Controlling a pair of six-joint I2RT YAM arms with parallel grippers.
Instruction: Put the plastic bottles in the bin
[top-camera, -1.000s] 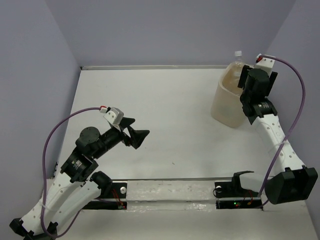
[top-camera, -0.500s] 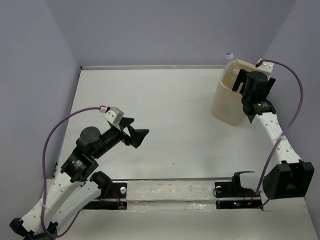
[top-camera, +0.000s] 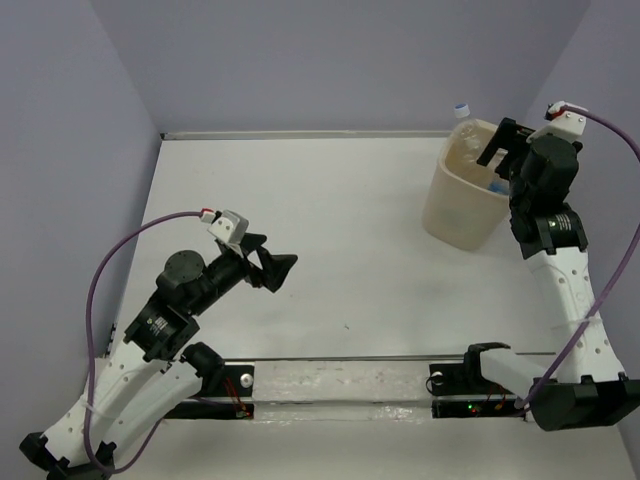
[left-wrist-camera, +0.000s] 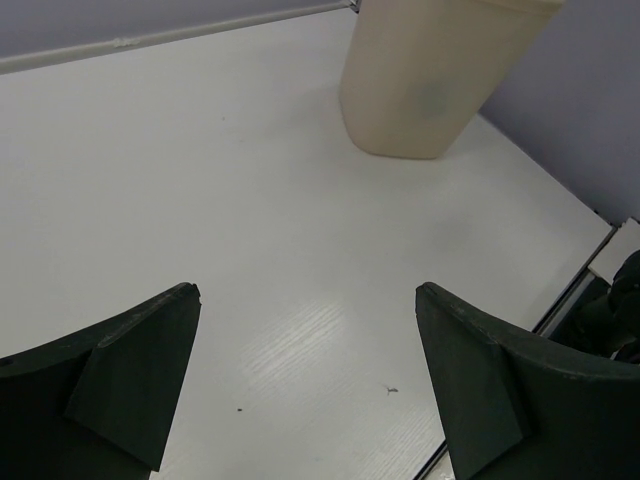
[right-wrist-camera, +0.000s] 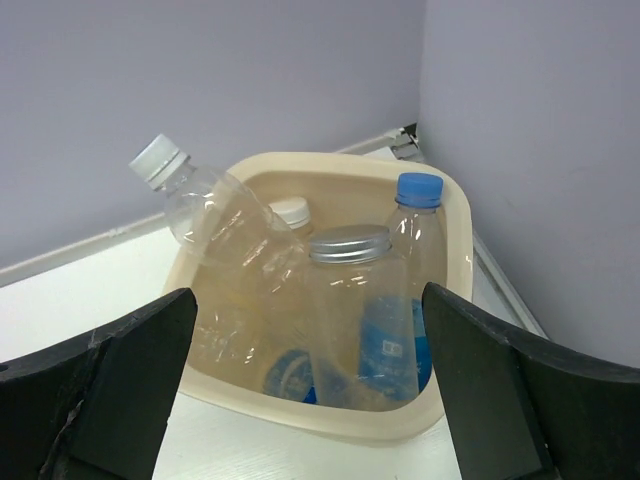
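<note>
1. Nearest, the left gripper hangs well above the bare tabletop. Its jaws are spread wide and hold nothing, well apart from the bin.
2. Farther back, at the right corner, the right gripper hovers above the bin's near rim, released wide and empty.
3. Inside the bin, a silver-capped bottle stands closest below that gripper, with a blue-capped bottle beside it and a white-capped bottle behind.
4. A tilted bottle leans over the far-left rim, its cap outside the bin.
</note>
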